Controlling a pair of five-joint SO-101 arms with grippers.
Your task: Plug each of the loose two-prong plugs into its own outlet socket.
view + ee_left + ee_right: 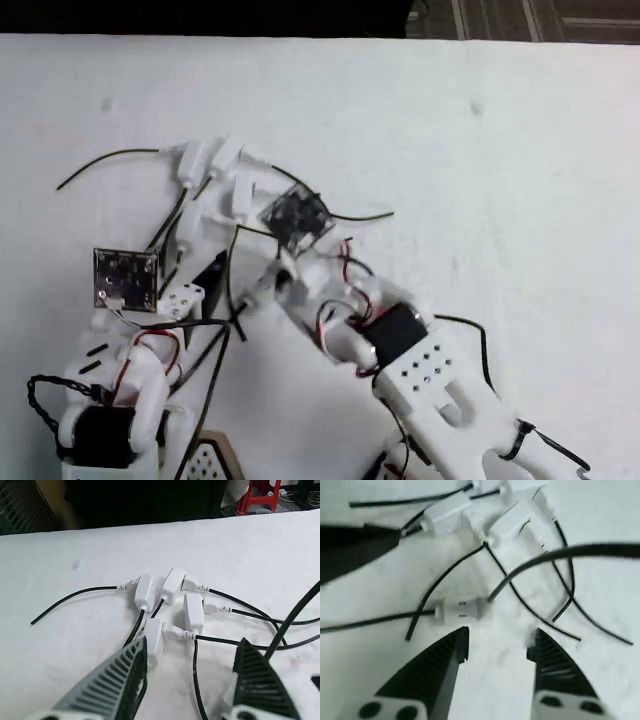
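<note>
Jaws on both arms gape wide and hold nothing. Both arms lie stretched low over the matte white surface (520, 150), the left arm (110, 400) and the right arm (420, 370) angled toward each other. Four boxy white sockets (172, 585) on black cords bunch ahead of the left jaws, the nearest just beside one ribbed fingertip (132, 655). A small white plug (462, 609) lies just ahead of the right jaws.
</note>
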